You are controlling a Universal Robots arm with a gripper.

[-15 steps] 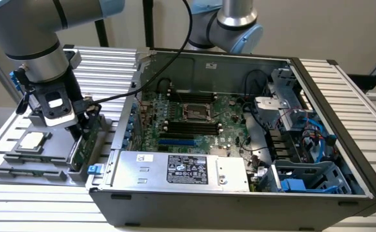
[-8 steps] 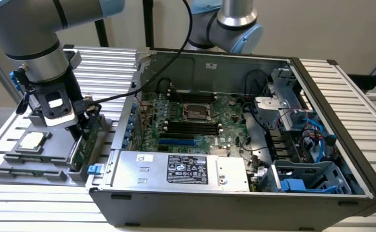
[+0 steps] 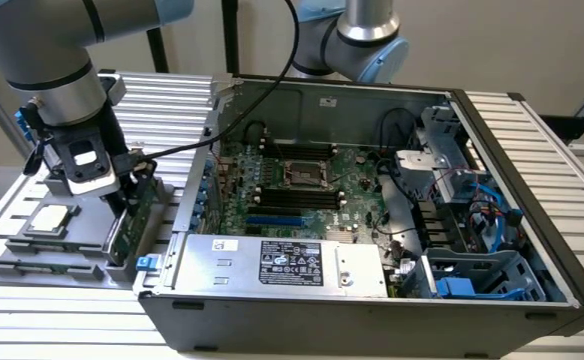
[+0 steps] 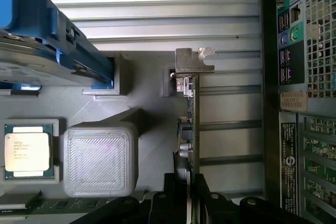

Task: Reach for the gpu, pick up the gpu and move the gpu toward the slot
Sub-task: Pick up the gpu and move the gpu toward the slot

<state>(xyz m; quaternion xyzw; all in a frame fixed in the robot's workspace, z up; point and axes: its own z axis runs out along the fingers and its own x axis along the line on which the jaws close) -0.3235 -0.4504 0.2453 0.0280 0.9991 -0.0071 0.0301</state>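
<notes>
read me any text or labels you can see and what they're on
Nothing can be read as words.
psu label: print too small.
chip: markings too small.
case sticker: blurred.
gpu: no text visible.

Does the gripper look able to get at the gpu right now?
Probably yes: the gripper is down at the gpu, which stands on edge in its grey holder, nothing covering it.
</notes>
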